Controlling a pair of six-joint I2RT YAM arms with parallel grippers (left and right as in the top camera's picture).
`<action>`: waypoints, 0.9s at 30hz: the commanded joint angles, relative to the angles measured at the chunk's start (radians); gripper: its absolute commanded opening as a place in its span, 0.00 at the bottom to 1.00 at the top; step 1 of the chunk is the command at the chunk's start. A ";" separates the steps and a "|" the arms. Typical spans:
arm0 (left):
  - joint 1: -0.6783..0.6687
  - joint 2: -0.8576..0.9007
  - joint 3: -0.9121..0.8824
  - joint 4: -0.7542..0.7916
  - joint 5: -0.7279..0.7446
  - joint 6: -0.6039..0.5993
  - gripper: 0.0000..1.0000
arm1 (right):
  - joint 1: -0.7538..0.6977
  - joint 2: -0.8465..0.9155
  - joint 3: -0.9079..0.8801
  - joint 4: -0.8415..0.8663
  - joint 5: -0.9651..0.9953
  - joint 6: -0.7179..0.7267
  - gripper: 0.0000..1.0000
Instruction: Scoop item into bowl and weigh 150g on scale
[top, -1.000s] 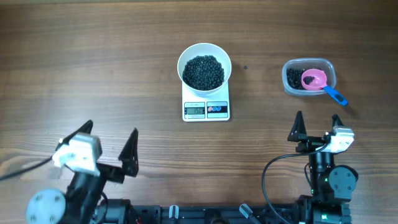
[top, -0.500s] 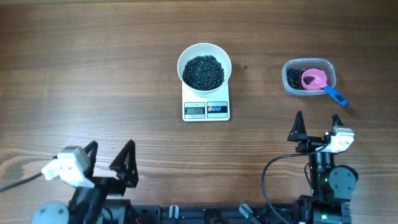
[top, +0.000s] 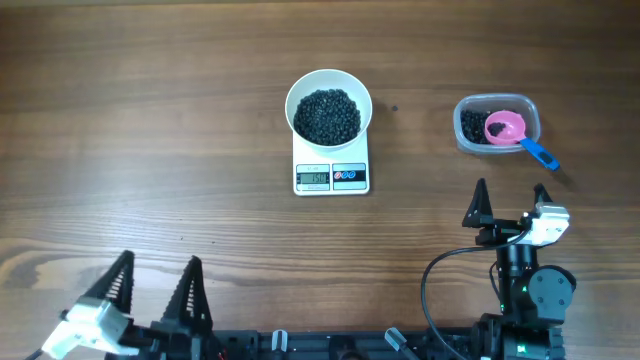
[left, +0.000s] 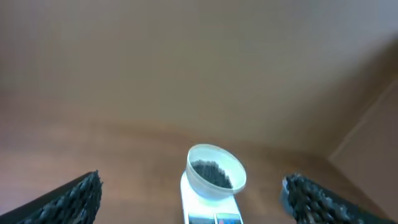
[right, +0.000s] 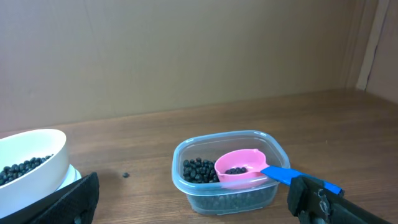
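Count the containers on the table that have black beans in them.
2. The white bowl sits on the scale mid-table; the clear tub stands apart to its right, with a pink scoop resting in it. None seem hidden.

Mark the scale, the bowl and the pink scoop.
scale (top: 331, 176): overhead view, front panel between display and buttons.
bowl (top: 329, 79): overhead view, bare white inner wall at the far rim.
scoop (right: 241, 178): right wrist view, front wall of the pink cup.
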 joint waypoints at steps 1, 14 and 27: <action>0.006 -0.003 0.007 0.062 0.055 0.153 1.00 | 0.003 -0.008 -0.001 0.002 0.017 -0.004 1.00; 0.006 -0.003 0.006 0.204 0.053 0.152 1.00 | 0.003 -0.008 -0.001 0.002 0.017 -0.005 1.00; 0.006 -0.003 0.008 0.267 0.057 0.117 1.00 | 0.003 -0.008 -0.001 0.001 0.017 -0.005 1.00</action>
